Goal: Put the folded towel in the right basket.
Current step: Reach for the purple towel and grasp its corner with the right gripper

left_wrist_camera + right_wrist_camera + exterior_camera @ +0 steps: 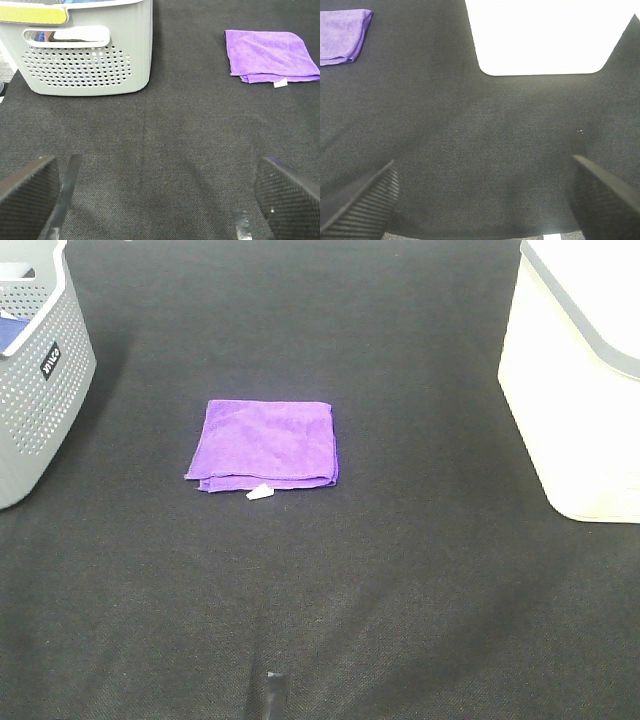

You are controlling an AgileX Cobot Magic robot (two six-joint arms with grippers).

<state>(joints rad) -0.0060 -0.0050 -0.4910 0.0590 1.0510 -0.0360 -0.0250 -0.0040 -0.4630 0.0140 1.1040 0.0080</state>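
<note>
On mat (420,580), folded towel (263,444) well clear of right basket (580,390); L fingers (25,197), R fingers (362,202) splayed.

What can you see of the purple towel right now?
The purple towel is folded into a flat, roughly square stack, soft and fuzzy like microfibre. Its layered edges show along the near side, where a small white tag sticks out. It lies on the black mat about midway between the grey basket and the white basket, apart from both. Nothing but the mat touches it.
</note>
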